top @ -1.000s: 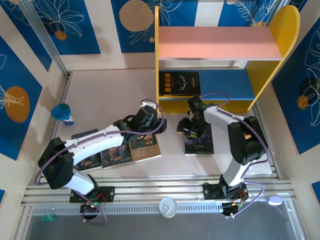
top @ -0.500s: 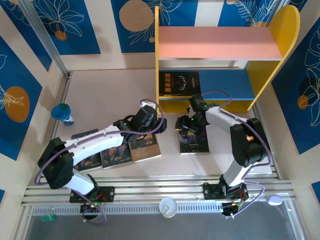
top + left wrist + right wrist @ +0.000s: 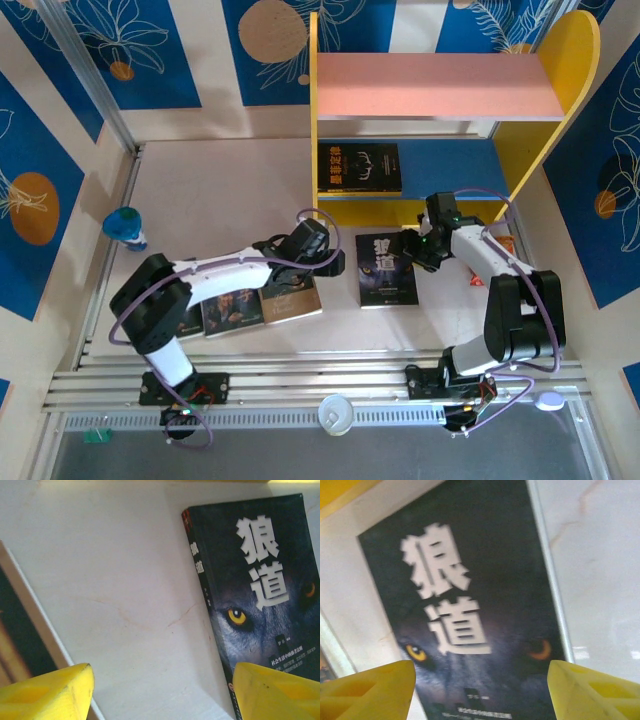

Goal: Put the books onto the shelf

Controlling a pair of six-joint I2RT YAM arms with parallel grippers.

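The wolf-face book (image 3: pixel 386 268) lies flat on the table in front of the shelf (image 3: pixel 440 85). My left gripper (image 3: pixel 337 262) stands open just left of it; in the left wrist view the book (image 3: pixel 255 580) sits to the right, with bare table between the yellow fingertips (image 3: pixel 55 690) of the gripper (image 3: pixel 162 692). At the book's right edge my right gripper (image 3: pixel 408 250) is open and low over the cover (image 3: pixel 470 610), which spans the gap of the gripper (image 3: pixel 480 690). The black antler book (image 3: pixel 360 167) lies on the blue lower board. Three more books (image 3: pixel 232 310) lie in a row at the left.
A small blue and white object (image 3: pixel 125 227) stands at the table's left edge. An orange packet (image 3: pixel 503 244) peeks out by the right arm. A white cap (image 3: pixel 336 413) sits on the front rail. The yellow shelf side (image 3: pixel 314 110) stands behind the left gripper.
The right gripper has moved from over the wolf-face book to its right edge, and the book has shifted slightly left and back. The left gripper has moved right toward the book.
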